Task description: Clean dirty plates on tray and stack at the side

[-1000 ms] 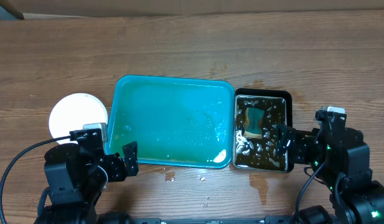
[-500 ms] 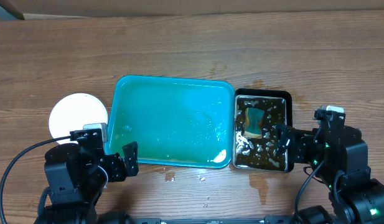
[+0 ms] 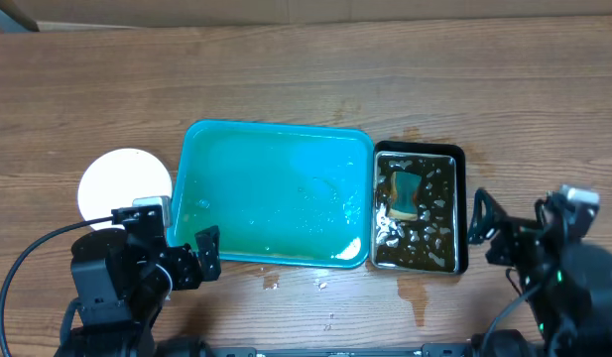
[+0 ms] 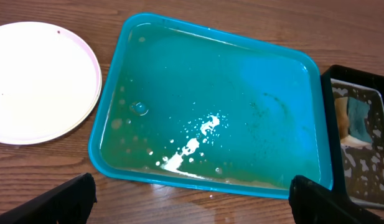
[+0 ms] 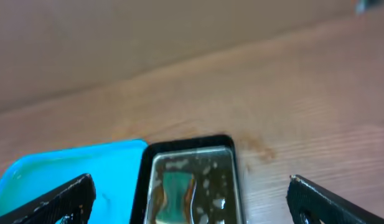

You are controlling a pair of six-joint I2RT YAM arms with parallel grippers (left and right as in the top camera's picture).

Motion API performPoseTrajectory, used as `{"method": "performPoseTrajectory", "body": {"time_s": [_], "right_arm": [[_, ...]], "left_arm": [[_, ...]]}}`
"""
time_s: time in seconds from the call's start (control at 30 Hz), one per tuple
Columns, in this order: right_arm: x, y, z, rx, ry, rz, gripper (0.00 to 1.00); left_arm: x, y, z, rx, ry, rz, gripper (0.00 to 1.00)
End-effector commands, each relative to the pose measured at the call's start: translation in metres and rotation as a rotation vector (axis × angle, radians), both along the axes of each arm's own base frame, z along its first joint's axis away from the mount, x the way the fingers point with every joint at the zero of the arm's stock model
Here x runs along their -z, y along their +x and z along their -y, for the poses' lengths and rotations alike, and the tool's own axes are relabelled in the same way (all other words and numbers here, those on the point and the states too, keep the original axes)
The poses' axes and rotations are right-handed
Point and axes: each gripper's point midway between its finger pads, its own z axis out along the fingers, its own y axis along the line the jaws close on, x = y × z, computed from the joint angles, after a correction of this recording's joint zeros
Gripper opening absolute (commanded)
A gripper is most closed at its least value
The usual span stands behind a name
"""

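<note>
The teal tray [image 3: 276, 193] lies mid-table with no plate on it, only a wet film and foam spots [image 4: 198, 130]. One white plate [image 3: 125, 183] rests on the wood just left of the tray [image 4: 216, 93]; it shows clean in the left wrist view [image 4: 36, 81], and I cannot tell whether others lie under it. My left gripper [image 3: 191, 260] hovers at the tray's near left corner, open and holding nothing [image 4: 192, 211]. Open and empty too, my right gripper [image 3: 484, 233] is to the right of the black pan and looks over it [image 5: 192, 208].
A black pan [image 3: 418, 208] of murky water with a sponge [image 3: 403, 193] in it stands against the tray's right side, also in the right wrist view [image 5: 188, 180]. Water drops [image 3: 320, 285] and a damp patch [image 3: 417, 288] mark the wood before the tray.
My right arm has drawn back to the right, off the pan's near right corner. The left arm, plate, tray and pan have not moved.
</note>
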Motion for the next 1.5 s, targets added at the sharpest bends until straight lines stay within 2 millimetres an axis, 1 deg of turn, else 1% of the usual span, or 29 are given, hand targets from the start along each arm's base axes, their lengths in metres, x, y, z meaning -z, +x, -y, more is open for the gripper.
{"method": "performPoseTrajectory", "body": {"time_s": [0.0, 0.13, 0.3, 0.53, 0.63, 0.73, 0.77, 0.8, 0.9, 1.47], "right_arm": [[0.004, -0.005, -0.002, -0.042, -0.049, 0.145, 1.00], [0.005, -0.001, -0.005, -0.050, -0.034, 0.311, 1.00], [0.011, 0.008, -0.007, -0.052, -0.024, 0.459, 1.00], [0.029, 0.018, -0.003, -0.041, -0.026, 0.546, 1.00], [0.047, 0.023, -0.004, -0.052, -0.032, 0.523, 1.00], [0.075, 0.029, -0.004, -0.053, -0.037, 0.466, 1.00], [0.089, 0.029, -0.003, -0.052, -0.044, 0.410, 1.00], [0.098, 0.029, -0.004, -0.059, -0.048, 0.372, 1.00], [0.100, 0.029, -0.002, -0.060, -0.090, 0.368, 1.00], [0.100, 0.029, -0.002, -0.056, -0.089, 0.366, 1.00]], "left_arm": [[0.003, 0.000, 0.001, 0.010, 0.007, -0.004, 1.00], [0.003, 0.000, 0.001, 0.010, 0.007, -0.004, 1.00], [0.003, 0.000, 0.001, 0.010, 0.007, -0.003, 1.00], [0.003, 0.000, 0.001, 0.010, 0.007, -0.003, 1.00], [0.003, 0.000, 0.001, 0.010, 0.007, -0.003, 1.00], [0.003, 0.000, 0.001, 0.010, 0.007, -0.003, 1.00], [0.003, 0.000, 0.001, 0.010, 0.007, -0.003, 1.00], [0.003, 0.000, 0.001, 0.010, 0.007, -0.004, 1.00], [0.003, 0.000, 0.001, 0.010, 0.007, -0.003, 1.00], [0.003, 0.000, 0.001, 0.010, 0.007, -0.004, 1.00]]}}
